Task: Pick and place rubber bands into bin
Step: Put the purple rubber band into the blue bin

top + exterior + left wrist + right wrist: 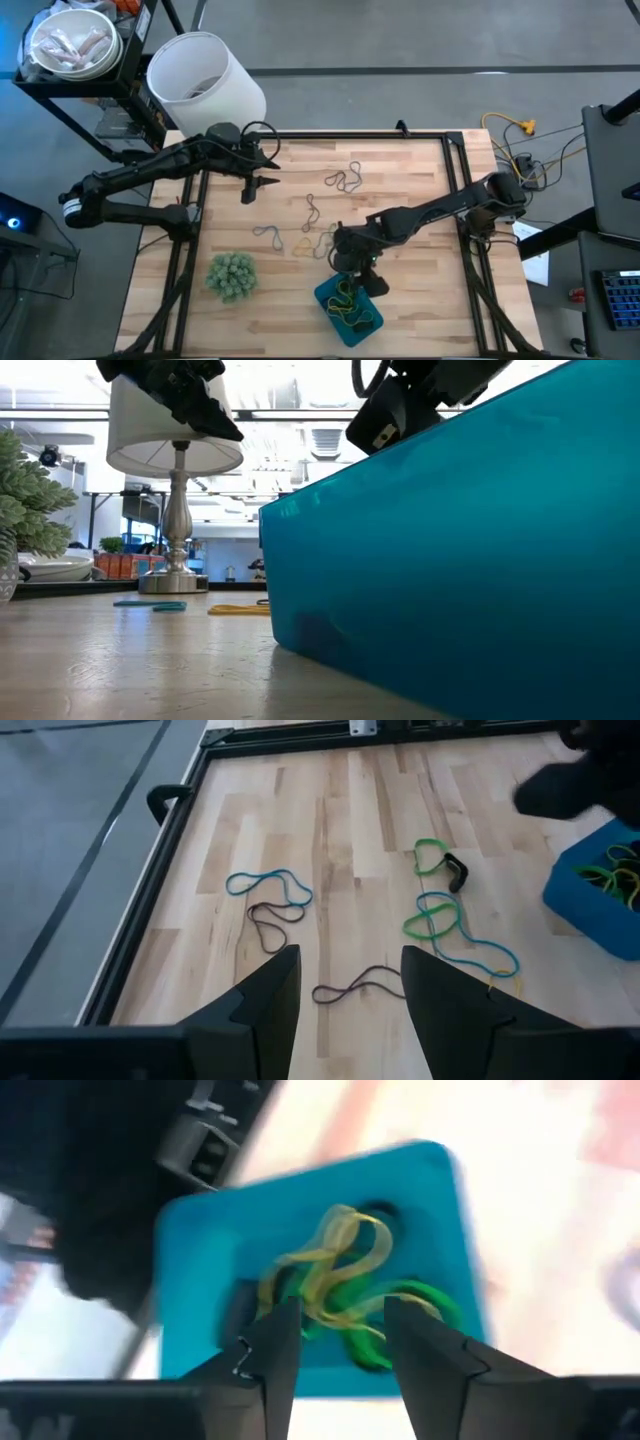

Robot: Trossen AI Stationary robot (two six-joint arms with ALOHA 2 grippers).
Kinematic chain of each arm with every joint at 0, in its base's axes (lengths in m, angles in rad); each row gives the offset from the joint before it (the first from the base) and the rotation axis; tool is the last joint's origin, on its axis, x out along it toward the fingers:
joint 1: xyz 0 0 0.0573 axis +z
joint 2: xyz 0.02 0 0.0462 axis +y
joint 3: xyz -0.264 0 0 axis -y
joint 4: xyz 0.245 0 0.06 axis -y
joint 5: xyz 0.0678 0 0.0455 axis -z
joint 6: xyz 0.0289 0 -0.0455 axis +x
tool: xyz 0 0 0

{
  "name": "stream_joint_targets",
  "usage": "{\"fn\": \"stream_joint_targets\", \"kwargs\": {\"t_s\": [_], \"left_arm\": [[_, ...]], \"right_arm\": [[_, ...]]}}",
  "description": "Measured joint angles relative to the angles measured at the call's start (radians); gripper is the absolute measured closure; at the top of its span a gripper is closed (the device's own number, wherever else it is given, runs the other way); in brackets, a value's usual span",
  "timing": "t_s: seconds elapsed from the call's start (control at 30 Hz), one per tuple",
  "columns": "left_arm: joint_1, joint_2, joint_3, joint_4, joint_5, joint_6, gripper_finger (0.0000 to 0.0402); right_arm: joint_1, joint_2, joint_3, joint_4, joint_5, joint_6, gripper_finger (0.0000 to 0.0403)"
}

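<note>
The teal bin (350, 308) sits near the table's near edge and holds a tangle of yellow and green rubber bands (335, 1285). My right gripper (342, 1305) hovers open above the bin's far end (352, 270), touching nothing. Several more rubber bands lie flat on the wood mid-table (345, 178) (268, 235) (322, 240). My left gripper (350, 955) is open and empty above the far-left part of the table (250, 190). Its wrist view shows blue (268, 885), dark (355, 988) and green (430, 855) loops lying below it.
A potted green plant (232, 275) rests on the table left of the bin. A lamp with a big white cylindrical shade (205, 80) stands at the table's far left corner. A black frame (455, 180) borders the table. In the low view the bin's wall (450, 540) fills the right side.
</note>
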Motion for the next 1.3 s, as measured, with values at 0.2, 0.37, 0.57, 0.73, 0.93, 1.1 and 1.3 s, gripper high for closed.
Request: {"fn": "stream_joint_targets", "kwargs": {"t_s": [0.2,0.37,0.57,0.73,0.93,1.1,1.3], "left_arm": [[-0.019,0.007,-0.002,-0.014,0.022,-0.004,0.0243],[-0.068,0.009,-0.014,-0.018,0.022,-0.008,0.0243],[-0.157,0.009,-0.015,0.001,-0.039,-0.011,0.0243],[-0.264,0.024,-0.015,0.046,-0.068,-0.028,0.0243],[-0.38,0.109,-0.015,0.167,-0.118,-0.02,0.0243],[-0.402,0.221,-0.013,0.24,-0.147,0.001,0.0243],[-0.396,0.334,0.001,0.246,-0.2,0.036,0.0243]], "right_arm": [[-0.018,-0.06,0.0,-0.068,0.199,-0.065,0.0258],[-0.043,-0.122,-0.001,-0.104,0.299,-0.102,0.0266],[-0.072,-0.202,-0.009,-0.127,0.37,-0.14,0.0277],[-0.087,-0.26,-0.029,-0.156,0.524,-0.166,0.0282],[-0.149,-0.326,-0.129,-0.103,0.629,-0.189,0.0279],[-0.243,-0.362,-0.272,0.012,0.625,-0.206,0.0279],[-0.361,-0.376,-0.403,0.147,0.615,-0.257,0.0288]]}}
